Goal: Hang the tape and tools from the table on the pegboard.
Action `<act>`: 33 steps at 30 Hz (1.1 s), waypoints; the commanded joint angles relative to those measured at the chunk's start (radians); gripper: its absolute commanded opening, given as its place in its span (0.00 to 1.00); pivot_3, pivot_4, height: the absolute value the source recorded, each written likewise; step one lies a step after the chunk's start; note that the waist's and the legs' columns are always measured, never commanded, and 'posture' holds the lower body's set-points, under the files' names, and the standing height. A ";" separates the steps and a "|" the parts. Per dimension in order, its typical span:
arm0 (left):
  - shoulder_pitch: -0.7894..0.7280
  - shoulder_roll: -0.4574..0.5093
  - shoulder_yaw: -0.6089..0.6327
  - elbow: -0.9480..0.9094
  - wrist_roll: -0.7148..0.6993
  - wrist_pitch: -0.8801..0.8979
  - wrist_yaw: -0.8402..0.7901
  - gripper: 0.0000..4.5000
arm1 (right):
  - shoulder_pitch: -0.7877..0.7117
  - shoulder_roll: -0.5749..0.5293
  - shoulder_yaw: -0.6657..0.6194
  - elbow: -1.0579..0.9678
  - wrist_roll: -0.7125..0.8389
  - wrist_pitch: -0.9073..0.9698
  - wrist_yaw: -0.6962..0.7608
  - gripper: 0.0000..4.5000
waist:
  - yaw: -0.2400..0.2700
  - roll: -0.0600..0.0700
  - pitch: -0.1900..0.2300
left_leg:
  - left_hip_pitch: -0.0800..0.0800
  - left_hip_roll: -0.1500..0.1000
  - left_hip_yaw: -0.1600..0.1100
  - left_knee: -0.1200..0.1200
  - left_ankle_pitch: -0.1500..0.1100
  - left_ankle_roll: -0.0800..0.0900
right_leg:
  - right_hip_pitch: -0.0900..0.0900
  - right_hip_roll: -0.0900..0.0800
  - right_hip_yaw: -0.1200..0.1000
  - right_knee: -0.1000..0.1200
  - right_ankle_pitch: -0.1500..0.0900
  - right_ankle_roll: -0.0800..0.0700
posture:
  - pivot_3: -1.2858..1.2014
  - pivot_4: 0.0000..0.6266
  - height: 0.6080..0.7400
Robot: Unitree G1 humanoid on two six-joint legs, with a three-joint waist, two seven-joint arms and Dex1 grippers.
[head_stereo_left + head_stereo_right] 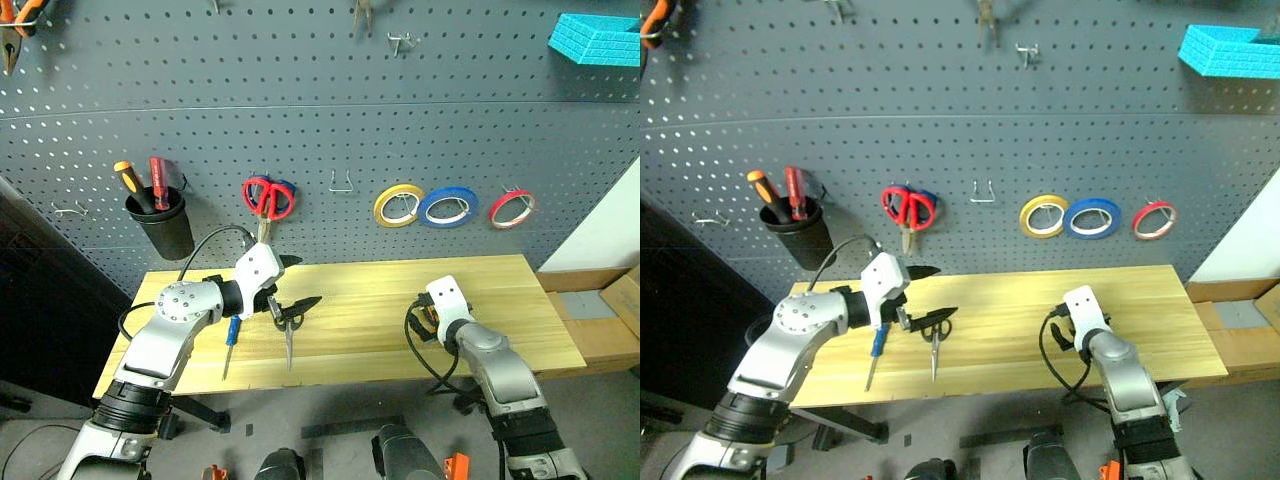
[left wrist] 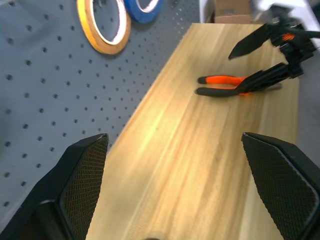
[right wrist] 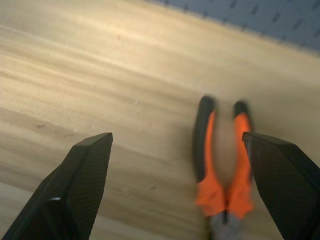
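right gripper (image 3: 176, 187) poised over the pliers (image 3: 222, 167), left gripper (image 1: 292, 285) spread above the bench (image 1: 380, 320).

near, the right fingers are released wide, straddling the orange-handled pliers on the bench's right part, likely lining up a grasp; the head views hide the pliers behind that wrist, the wrist views reveal them. left, released fingers grasp nothing, just beside the scissors (image 1: 290, 330) and screwdriver (image 1: 230, 340) lying on the bench. far, the blue tape (image 1: 447, 207) already hangs on the pegboard (image 1: 320, 110).
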 commanded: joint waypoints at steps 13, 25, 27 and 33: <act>0.018 -0.014 -0.006 -0.066 -0.005 -0.015 -0.004 1.00 | -0.257 -0.088 -0.032 0.481 0.026 -0.060 0.001 0.99 | -0.003 0.000 0.001 | -0.001 0.001 0.000 -0.002 -0.001 0.001 | -0.001 0.001 0.000 0.000 0.002 0.005 | 0.45 0.22 1.00; 0.019 -0.015 -0.009 -0.101 -0.054 0.043 -0.048 1.00 | -0.284 -0.096 -0.031 0.572 0.048 -0.060 0.019 0.99 | -0.001 0.000 0.001 | -0.001 0.001 0.000 -0.001 -0.001 0.001 | -0.001 0.002 0.000 0.000 0.002 0.005 | 0.45 0.22 1.00; 0.019 -0.012 -0.013 -0.105 -0.058 0.051 -0.058 1.00 | -0.287 -0.100 -0.024 0.601 0.044 -0.066 0.028 0.99 | -0.002 0.000 0.001 | -0.001 0.001 0.000 -0.001 -0.001 0.001 | -0.001 0.002 0.000 0.000 0.002 0.005 | 0.45 0.22 1.00; 0.018 -0.017 -0.013 -0.109 -0.056 0.052 -0.068 1.00 | -0.331 -0.092 -0.034 0.713 0.053 -0.092 0.044 0.99 | -0.004 0.000 0.001 | -0.001 0.001 0.000 -0.001 -0.001 0.001 | -0.001 0.002 0.000 0.000 0.002 0.005 | 0.45 0.22 1.00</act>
